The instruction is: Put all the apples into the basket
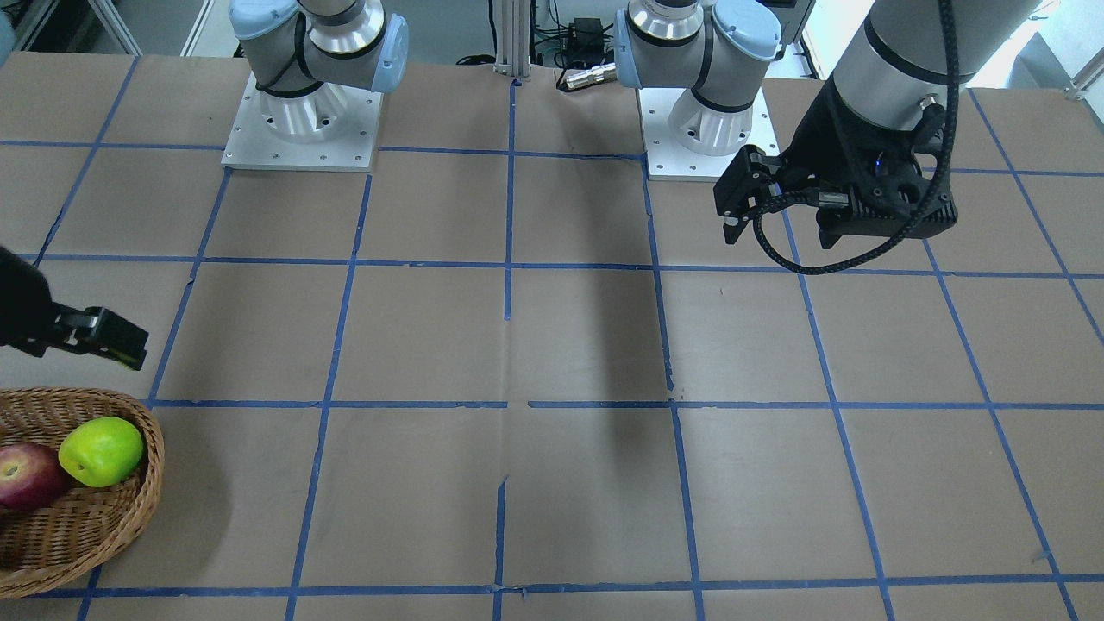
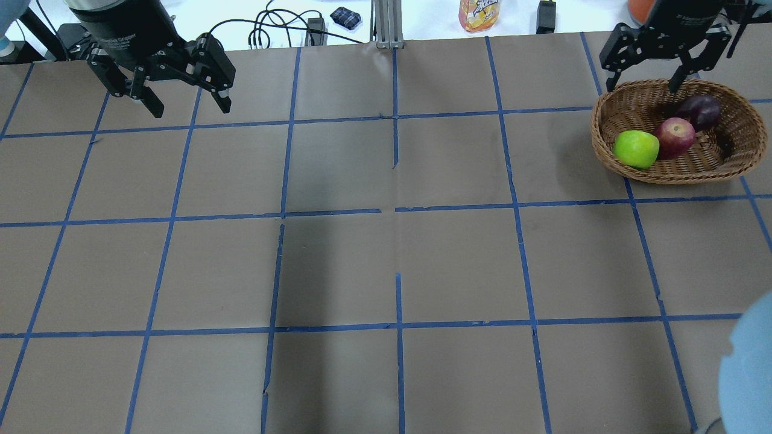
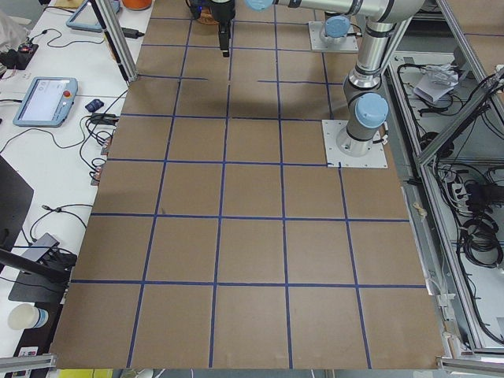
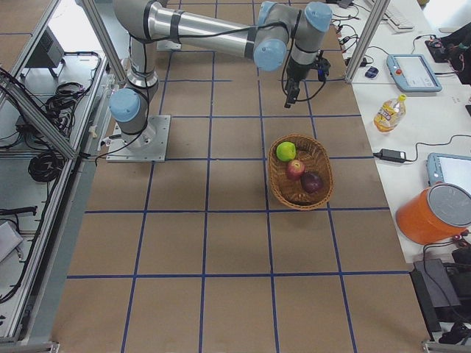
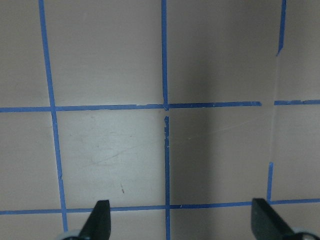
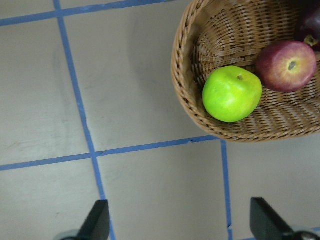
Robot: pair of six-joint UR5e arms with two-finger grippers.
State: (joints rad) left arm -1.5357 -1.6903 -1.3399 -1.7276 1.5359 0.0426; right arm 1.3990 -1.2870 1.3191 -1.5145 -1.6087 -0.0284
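The wicker basket (image 2: 603, 129) stands at the table's far right and holds all three apples: the green apple (image 2: 635, 149), the red apple (image 2: 675, 137) and the maroon apple (image 2: 699, 111). My right gripper (image 2: 642, 84) is open and empty, raised over the table by the basket's near rim. In the right wrist view, the green apple (image 6: 232, 93) and red apple (image 6: 287, 66) lie inside the basket (image 6: 182, 85), with the maroon apple (image 6: 311, 27) at the view's edge. My left gripper (image 2: 192, 110) is open and empty, raised over the middle of the table, a little left of centre.
The brown table has a blue tape grid (image 2: 395, 208). A juice bottle (image 2: 479, 13), cables and a power adapter lie beyond the far edge. In the front-facing view, the two arm bases (image 1: 302, 121) stand at the robot's side.
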